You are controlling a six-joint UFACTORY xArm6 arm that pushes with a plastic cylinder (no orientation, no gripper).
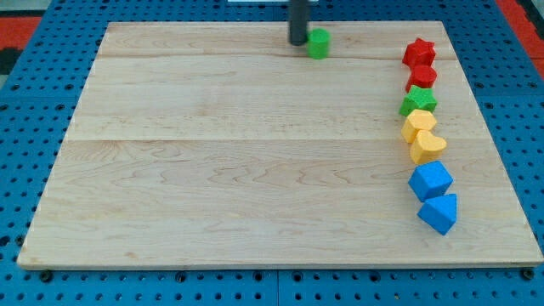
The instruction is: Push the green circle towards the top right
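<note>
The green circle [319,42] sits near the top edge of the wooden board [238,170], a little right of centre. My tip [297,41] rests on the board just left of the green circle, touching or almost touching its left side. The dark rod rises from it out of the view's top.
A column of blocks runs down the view's right side: a red star [419,53], a red block [422,77], a green star [418,101], two yellow blocks [418,124] [427,146], a blue block [430,179] and a blue block [439,212]. A blue pegboard surrounds the board.
</note>
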